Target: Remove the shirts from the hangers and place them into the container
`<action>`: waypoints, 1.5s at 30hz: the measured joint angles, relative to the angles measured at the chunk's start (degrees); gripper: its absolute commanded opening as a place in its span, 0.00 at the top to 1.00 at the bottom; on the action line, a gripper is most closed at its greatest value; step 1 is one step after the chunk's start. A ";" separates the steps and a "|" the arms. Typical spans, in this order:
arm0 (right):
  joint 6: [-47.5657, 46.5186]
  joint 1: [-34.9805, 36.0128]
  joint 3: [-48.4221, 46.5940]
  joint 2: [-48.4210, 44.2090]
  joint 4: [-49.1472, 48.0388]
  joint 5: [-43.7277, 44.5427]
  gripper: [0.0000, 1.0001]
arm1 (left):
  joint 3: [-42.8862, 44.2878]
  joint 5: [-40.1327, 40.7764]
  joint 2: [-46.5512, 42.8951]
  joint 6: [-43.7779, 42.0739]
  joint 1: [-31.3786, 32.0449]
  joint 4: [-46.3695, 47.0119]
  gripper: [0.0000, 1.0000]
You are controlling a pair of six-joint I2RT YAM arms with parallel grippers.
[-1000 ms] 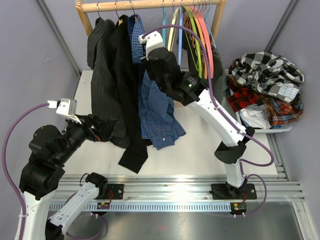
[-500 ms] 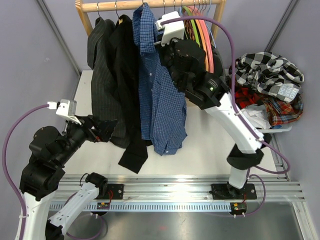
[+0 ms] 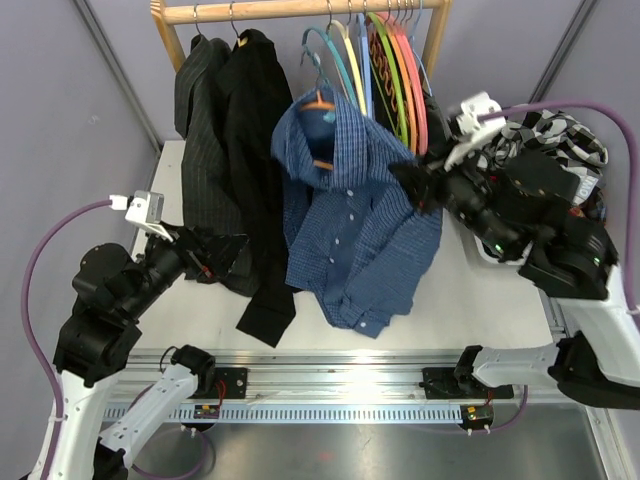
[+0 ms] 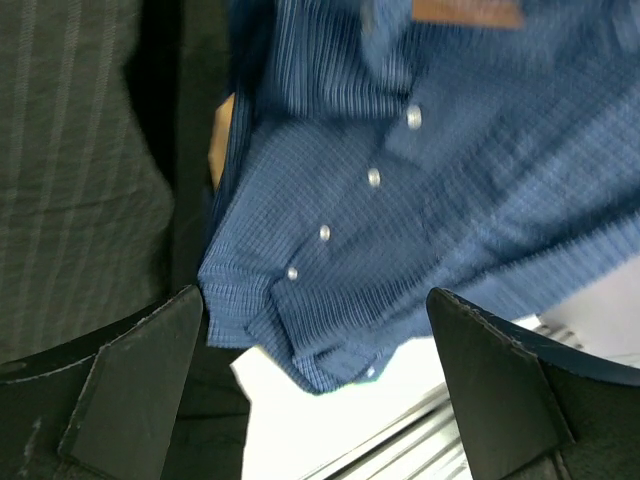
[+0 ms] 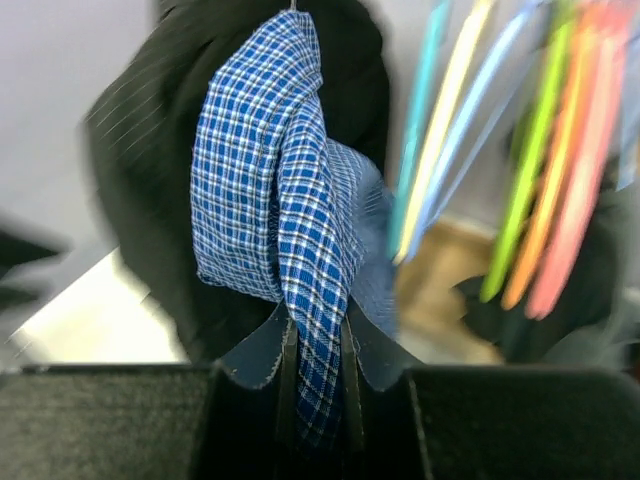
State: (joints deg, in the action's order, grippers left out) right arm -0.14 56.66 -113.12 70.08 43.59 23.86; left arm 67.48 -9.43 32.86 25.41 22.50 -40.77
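1. Right now the right fingers (image 5: 318,365) are pinched narrow on a fold of the blue shirt (image 3: 350,220). Cloth runs up out of them in the wrist view.
2. Left fingers (image 4: 315,310) are spread wide and hold nothing. They sit low by the hem of the black shirt (image 3: 255,130), facing the blue shirt's hem.
3. The blue shirt hangs in front of the rail (image 3: 300,10). Its collar is up by the rail and its hem is down toward the near edge, so the long axis runs roughly far-to-near. The right side is dragged rightward by the grip.
4. An orange hanger (image 3: 320,100) shows inside the collar, so I'd say the shirt isn't off it yet. Can't tell whether the hook is on the rail.
5. Key relation: the grip is on the shirt's right side and the hanger lies up and left of the right fingers. The tub should be right of them, under the plaid pile (image 3: 560,135), but the right arm hides it.
6. The right arm is the nearer one to the tub. The left is free to pin or strip the hanger.
7. The bench (image 3: 450,300) is flat and white, with room under the shirt.
8. Snag risks are the empty hangers (image 3: 390,70) just beside the grip, and the pinstripe shirt (image 3: 200,110) and black one close on the left.
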 measured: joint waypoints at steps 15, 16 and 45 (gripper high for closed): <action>13.44 6.32 23.80 -10.40 11.32 -13.77 1.00 | 3.65 5.18 11.56 1.70 29.27 13.18 0.01; 13.75 6.34 23.98 -10.64 11.54 -13.92 1.00 | 4.33 7.10 13.03 1.29 33.14 13.57 0.01; 14.53 6.45 26.93 -21.57 6.86 -13.18 1.00 | -0.48 45.18 25.18 0.66 44.72 35.82 0.01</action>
State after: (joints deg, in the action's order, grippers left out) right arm 14.39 63.11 -86.19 48.51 50.46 10.68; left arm 67.00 35.75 58.04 26.06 67.22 -4.95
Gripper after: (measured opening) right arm 0.201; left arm 0.987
